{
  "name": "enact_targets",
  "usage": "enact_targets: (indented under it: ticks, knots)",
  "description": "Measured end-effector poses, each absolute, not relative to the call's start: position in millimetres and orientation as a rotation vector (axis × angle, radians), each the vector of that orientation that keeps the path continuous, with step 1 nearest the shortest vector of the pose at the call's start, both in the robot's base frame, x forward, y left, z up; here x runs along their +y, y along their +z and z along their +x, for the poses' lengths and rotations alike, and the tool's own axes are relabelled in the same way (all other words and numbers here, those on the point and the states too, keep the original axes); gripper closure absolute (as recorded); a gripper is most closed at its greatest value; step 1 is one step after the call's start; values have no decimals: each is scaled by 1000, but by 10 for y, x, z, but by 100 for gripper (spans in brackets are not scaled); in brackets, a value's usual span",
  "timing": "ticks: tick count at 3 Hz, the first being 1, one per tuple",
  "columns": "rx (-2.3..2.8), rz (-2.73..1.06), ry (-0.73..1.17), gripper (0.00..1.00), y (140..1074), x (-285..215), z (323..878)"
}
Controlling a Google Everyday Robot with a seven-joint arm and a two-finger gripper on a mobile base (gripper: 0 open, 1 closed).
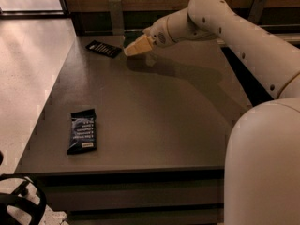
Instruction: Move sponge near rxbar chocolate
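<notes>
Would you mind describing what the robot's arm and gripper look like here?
The arm is glossy off-white: fat rounded tubular segments, bulbous joints, small dark dots along the shell, no cables showing. The gripper, releasing the sponge above the far side of the table, ends a tapered pale wrist.

No lettering can be read anywhere. The slim flat black rxbar chocolate wrapper (103,48) lies just ahead of the jaws of the gripper (140,44), which is releasing the pale yellow foam sponge (135,46). Its rows of white print are too small to make out. The dark crimped-end wrapper (83,131), well apart from the jaws and nearer the camera, bears bluish-white print, equally illegible.
</notes>
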State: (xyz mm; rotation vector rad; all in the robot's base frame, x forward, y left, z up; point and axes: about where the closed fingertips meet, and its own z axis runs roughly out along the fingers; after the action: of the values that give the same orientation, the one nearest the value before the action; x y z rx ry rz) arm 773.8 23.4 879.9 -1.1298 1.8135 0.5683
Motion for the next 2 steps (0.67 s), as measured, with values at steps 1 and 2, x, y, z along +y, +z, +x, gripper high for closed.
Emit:
enact_targets:
  ticks: [1, 2]
  knots:
    - [1814, -1133, 572, 35, 8780, 260, 7736]
    - [1815, -1136, 576, 12, 8763, 287, 7734]
